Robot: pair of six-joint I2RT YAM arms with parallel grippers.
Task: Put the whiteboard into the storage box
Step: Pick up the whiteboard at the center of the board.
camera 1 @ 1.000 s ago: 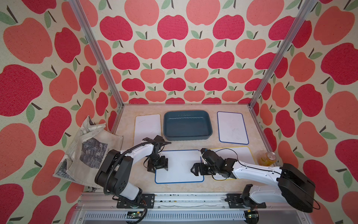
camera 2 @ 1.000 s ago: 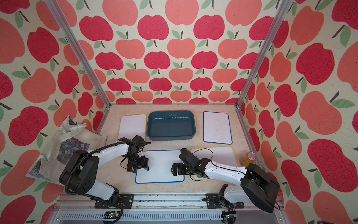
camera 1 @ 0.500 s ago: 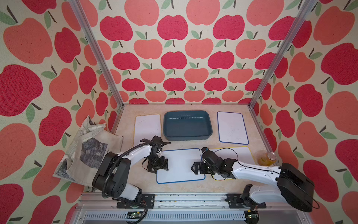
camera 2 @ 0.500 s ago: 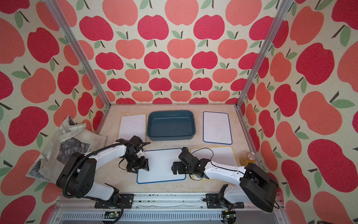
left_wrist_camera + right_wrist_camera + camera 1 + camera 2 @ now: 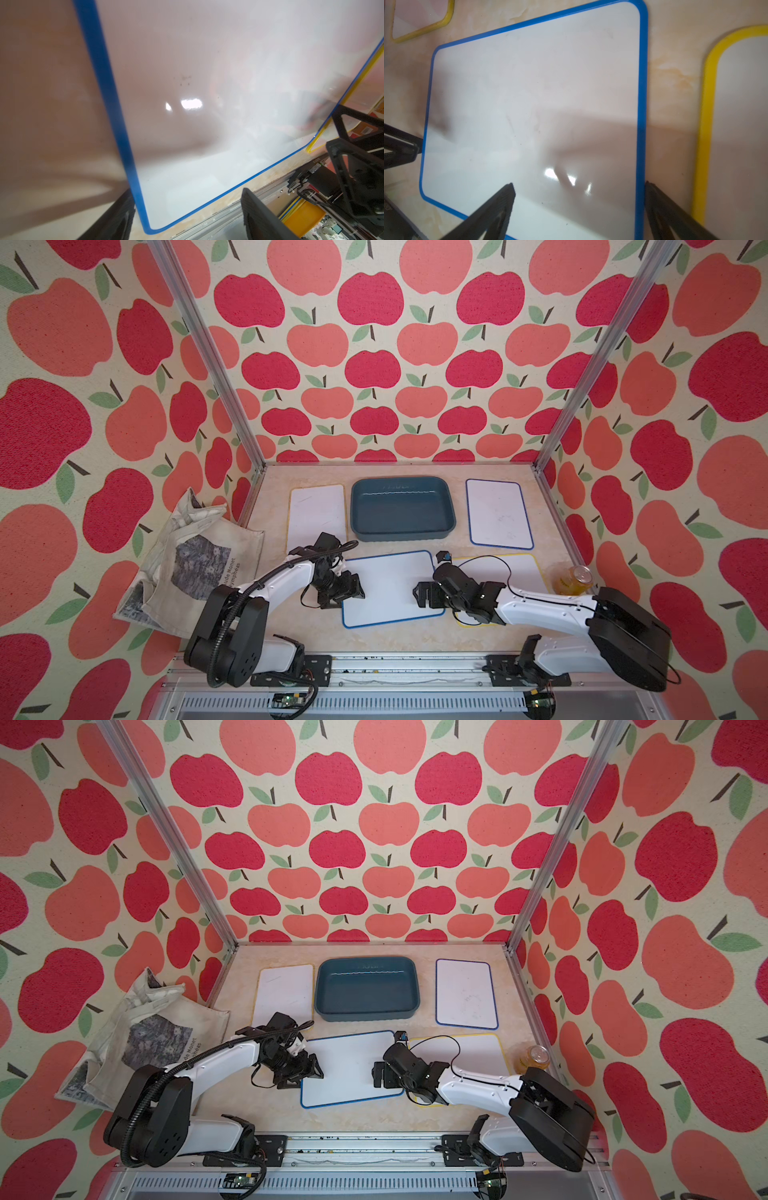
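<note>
Apple-print walls close in a marbled tabletop (image 5: pixel 291 635), and at its far middle the storage box (image 5: pixel 402 536) sits empty, so nothing of your task is banked yet. The whiteboard (image 5: pixel 388 587) you are working, blue-rimmed and just in front of the box, lies on the tabletop, apart from the box's near wall. Your left tool (image 5: pixel 356 590) is at its left short edge and your right tool (image 5: pixel 419 597) at the opposite edge. Both are spread wide, each pair of fingers (image 5: pixel 500 207) straddling the blue rim without pinching it. Left to do, as I judge it: close on the rim, lift, carry over the wall, lay it in. Outside the box too lie a yellow-rimmed board (image 5: pixel 316 514) to its left, a second blue-rimmed board (image 5: pixel 498 514) to its right, and another yellow-rimmed board (image 5: pixel 528 576) under your right arm.
</note>
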